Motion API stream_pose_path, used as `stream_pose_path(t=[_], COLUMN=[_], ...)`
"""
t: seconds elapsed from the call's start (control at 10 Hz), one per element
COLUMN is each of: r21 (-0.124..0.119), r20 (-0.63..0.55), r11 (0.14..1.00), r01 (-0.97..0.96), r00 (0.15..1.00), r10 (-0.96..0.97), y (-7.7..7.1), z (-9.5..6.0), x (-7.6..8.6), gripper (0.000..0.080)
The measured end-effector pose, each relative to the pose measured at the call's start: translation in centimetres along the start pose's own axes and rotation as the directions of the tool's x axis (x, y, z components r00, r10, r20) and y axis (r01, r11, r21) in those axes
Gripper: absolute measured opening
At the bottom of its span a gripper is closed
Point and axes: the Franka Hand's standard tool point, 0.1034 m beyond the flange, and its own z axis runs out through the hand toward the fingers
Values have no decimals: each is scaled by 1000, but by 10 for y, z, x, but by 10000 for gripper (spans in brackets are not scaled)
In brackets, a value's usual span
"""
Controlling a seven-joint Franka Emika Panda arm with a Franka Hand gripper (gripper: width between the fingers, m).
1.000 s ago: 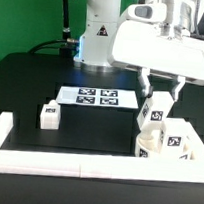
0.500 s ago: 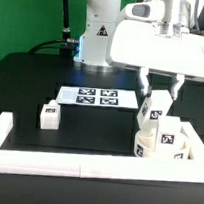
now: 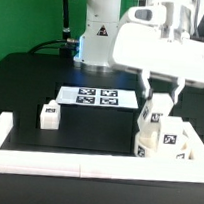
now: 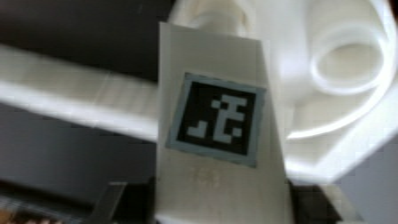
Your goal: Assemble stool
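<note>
Firmly closed, the pincer (image 3: pixel 158 103) grips a tagged leg (image 3: pixel 152 118) upright. The leg stands over the round seat (image 3: pixel 151 151).

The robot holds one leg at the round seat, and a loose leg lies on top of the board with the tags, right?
No. The exterior view shows the loose leg on the black table, beside the marker board, not on it. The held leg is at the round seat.

Bright, even light bleaches the long white border rail (image 3: pixel 44 163) against the matte black table (image 3: pixel 31 84), while the wrist view's close white tagged leg (image 4: pixel 214 110) is softly blurred.
</note>
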Motion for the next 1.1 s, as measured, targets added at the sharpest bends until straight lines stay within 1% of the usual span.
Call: stream_pose_path(t=[0.2, 0.3, 0.4, 0.5, 0.6, 0.7, 0.8, 1.1], r21=[2, 10, 11, 14, 17, 17, 17, 17], r20=[3, 23, 25, 33, 44, 44, 45, 45], r11=[1000, 1000, 1000, 1000, 1000, 1000, 1000, 1000], r01=[0, -8, -10, -10, -10, -10, -10, -10], r00=[1000, 1000, 1000, 999, 999, 999, 999, 999], r10=[0, 8, 10, 10, 10, 9, 9, 9], y=[0, 2, 2, 2, 1, 1, 1, 1], z=[0, 0, 0, 1, 2, 2, 2, 2], x=[0, 0, -1, -2, -4, -4, -5, -5], gripper=[324, 324, 324, 381, 381, 517, 626, 642])
